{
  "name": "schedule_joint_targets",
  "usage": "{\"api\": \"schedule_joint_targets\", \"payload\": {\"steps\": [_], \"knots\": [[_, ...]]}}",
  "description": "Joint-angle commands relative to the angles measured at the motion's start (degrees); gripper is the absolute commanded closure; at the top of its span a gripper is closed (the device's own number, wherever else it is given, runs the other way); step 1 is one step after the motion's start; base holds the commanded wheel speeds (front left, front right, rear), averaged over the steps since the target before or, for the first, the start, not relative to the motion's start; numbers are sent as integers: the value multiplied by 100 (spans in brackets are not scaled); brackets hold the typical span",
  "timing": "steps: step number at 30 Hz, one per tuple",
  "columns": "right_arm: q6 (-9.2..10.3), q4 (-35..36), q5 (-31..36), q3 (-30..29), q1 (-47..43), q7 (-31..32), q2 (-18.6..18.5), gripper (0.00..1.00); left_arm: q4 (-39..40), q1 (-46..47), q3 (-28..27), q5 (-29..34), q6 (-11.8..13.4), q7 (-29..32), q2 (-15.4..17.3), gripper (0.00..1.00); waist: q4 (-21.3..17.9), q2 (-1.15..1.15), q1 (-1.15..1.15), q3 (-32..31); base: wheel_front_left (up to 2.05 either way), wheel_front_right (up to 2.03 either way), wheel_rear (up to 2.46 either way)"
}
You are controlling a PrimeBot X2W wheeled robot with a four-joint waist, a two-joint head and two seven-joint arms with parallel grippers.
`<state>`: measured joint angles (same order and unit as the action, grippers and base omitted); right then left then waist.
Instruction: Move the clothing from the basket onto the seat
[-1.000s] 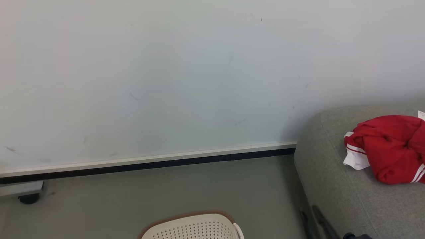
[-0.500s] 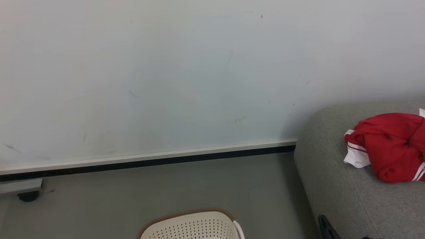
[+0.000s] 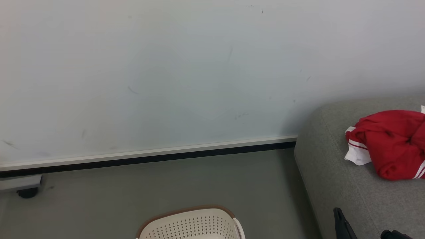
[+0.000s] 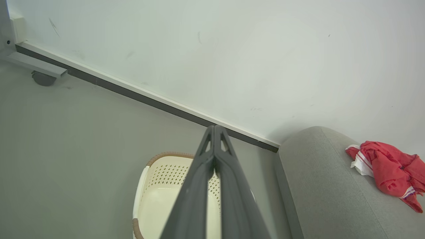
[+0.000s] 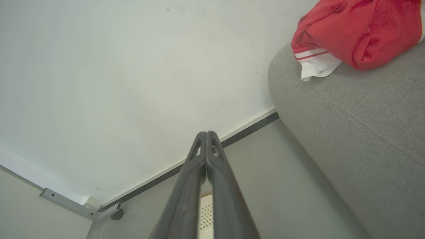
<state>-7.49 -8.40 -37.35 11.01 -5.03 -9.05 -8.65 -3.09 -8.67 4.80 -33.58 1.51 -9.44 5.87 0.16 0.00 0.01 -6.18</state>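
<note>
The red clothing (image 3: 391,142) with white trim lies bunched on the light-grey seat (image 3: 332,172) at the right. The cream basket (image 3: 191,224) with a brown rim stands on the floor at the bottom middle. The part of the basket (image 4: 159,199) that shows in the left wrist view holds no clothing. My left gripper (image 4: 215,127) is shut and empty above the basket. My right gripper (image 5: 206,133) is shut and empty, low beside the seat (image 5: 358,126), below the clothing (image 5: 358,30). The right gripper (image 3: 338,212) pokes up at the seat's front edge.
A pale wall with a white and black baseboard (image 3: 149,157) runs behind the grey floor. A metal frame on a black caster (image 3: 26,192) stands at the far left by the wall. Open floor lies between basket and wall.
The head camera has tilted, so the whole picture sits a little higher. The dark fingers at the lower right have slid rightward along the seat's front edge. The clothing lies as before.
</note>
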Motion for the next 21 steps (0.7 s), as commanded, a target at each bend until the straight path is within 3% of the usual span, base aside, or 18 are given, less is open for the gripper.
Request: {"api": "schedule_joint_targets", "payload": {"steps": [1, 21], "knots": [[0, 48, -240, -91, 167, 44, 17, 100, 11, 194, -40, -246, -67, 42, 10, 100, -1, 0, -1, 11, 0, 0, 0], [0, -81, -1698, -642, 402, 473, 139, 100, -374, 650, -191, -1793, -300, 399, -66, 100, -4, 0, -1, 140, 0, 0, 0]]}}
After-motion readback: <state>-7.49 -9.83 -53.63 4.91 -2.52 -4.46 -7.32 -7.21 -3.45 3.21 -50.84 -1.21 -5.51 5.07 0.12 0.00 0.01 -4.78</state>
